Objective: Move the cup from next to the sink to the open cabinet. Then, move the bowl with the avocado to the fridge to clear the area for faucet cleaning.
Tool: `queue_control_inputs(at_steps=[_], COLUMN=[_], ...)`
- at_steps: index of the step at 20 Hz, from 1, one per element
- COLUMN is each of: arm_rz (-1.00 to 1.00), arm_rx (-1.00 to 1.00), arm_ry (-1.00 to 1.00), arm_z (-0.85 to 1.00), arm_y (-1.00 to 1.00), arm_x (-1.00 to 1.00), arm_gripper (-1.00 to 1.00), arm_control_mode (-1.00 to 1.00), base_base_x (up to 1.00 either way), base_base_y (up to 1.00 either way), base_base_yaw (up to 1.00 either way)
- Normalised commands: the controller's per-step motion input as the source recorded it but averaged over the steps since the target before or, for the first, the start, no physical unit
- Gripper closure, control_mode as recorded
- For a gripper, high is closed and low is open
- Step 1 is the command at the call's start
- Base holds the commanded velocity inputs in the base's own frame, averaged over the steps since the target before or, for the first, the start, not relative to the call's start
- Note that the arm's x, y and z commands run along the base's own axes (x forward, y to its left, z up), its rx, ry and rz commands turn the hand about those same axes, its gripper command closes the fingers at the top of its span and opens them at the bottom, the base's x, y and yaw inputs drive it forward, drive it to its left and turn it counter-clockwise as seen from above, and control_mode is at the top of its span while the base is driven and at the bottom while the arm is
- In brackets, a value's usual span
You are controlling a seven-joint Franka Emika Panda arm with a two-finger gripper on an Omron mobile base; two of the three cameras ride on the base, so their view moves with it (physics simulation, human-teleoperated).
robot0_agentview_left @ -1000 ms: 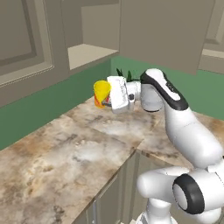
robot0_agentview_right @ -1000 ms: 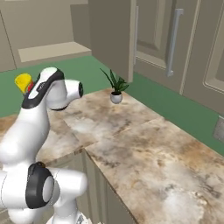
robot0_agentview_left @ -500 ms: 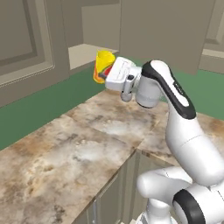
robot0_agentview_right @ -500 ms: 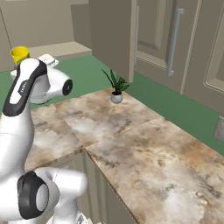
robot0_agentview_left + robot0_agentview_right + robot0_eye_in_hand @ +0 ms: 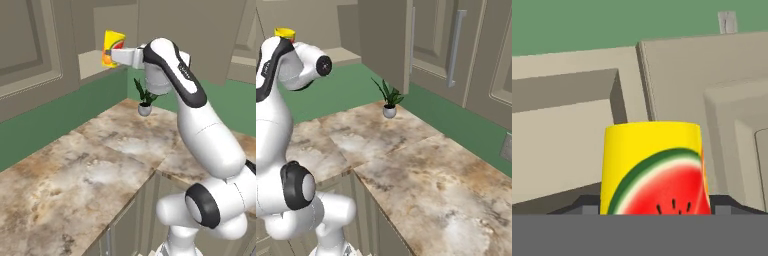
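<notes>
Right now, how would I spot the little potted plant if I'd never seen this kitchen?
Find the marbled stone counter and follow it back to the green wall. The potted plant stands there below the beige cabinets: spiky dark green leaves in a small round white pot, the one thing standing on the counter.

Arm raised high, pincer (image 5: 109, 54) clamped, reaching forward-left at shelf height

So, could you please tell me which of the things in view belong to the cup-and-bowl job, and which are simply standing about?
Part of the job:
- the cup, yellow with a watermelon picture, held by the gripper
- the open cabinet, its shelf just behind the cup

Just standing about:
- the small potted plant on the counter
- the closed cabinet doors
</notes>
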Motion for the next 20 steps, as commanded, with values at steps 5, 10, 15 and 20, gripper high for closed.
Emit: queue_control_inputs(at_steps=[5, 10, 15, 20], arm_rz=[0.03, 0.04, 0.0, -0.08], arm_rx=[-0.07, -0.22, -0.04, 0.0], arm_ry=[-0.04, -0.28, -0.01, 0.13], arm_z=[-0.07, -0.01, 0.0, 0.0], arm_y=[-0.02, -0.14, 0.0, 0.12], arm_x=[0.0, 0.02, 0.32, 0.7], arm_gripper=[1.0, 1.0, 1.0, 1.0], arm_control_mode=[-1.0, -1.0, -1.0, -1.0], base_base_x=[0.0, 0.0, 0.0, 0.0], base_base_y=[0.0, 0.0, 0.0, 0.0], base_base_yaw=[0.0, 0.0, 0.0, 0.0])
